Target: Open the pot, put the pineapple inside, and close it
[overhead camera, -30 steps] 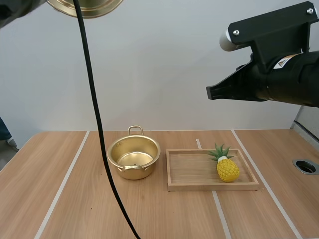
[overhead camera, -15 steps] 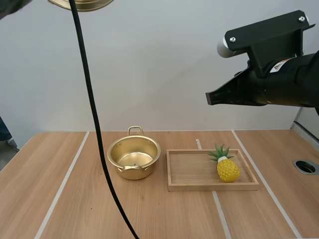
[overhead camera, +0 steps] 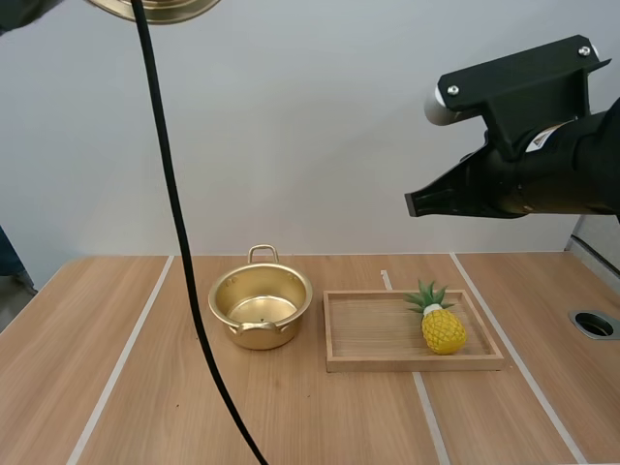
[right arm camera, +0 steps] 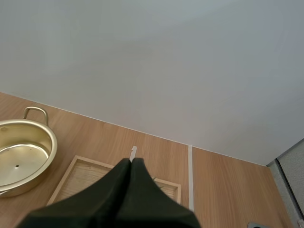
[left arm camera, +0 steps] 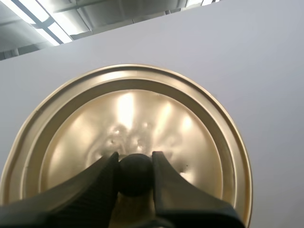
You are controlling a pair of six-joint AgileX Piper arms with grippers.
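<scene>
Yellow with a green leafy crown, the pineapple (overhead camera: 443,327) lies at the lower right of the high view, at the right end of a shallow wooden tray (overhead camera: 368,361), its crown pointing toward the tray's far rim. Just left of the tray, near but not touching, you will see the golden pot (overhead camera: 260,308) standing upright on the wooden table (overhead camera: 116,387) a little left of the frame's centre. It is uncovered, its shiny bare bottom shows, one loop handle is at the far side and another at the near side. Its lid (overhead camera: 179,8) is up at the top left edge of the high view, well above the table. From the left wrist camera you look at the lid's outer face: your left gripper (left arm camera: 134,156) has its two fingers closed narrowly around the round black knob (left arm camera: 135,175) at the lid's middle, one tip pressed to each side of it. Your right gripper (overhead camera: 414,204) hangs in the upper right of the high view, high over the tray, pointing left. In its own camera the fingers (right arm camera: 118,190) lie together as one dark wedge, holding nothing, with the tray's far edge and the pot below them.
</scene>
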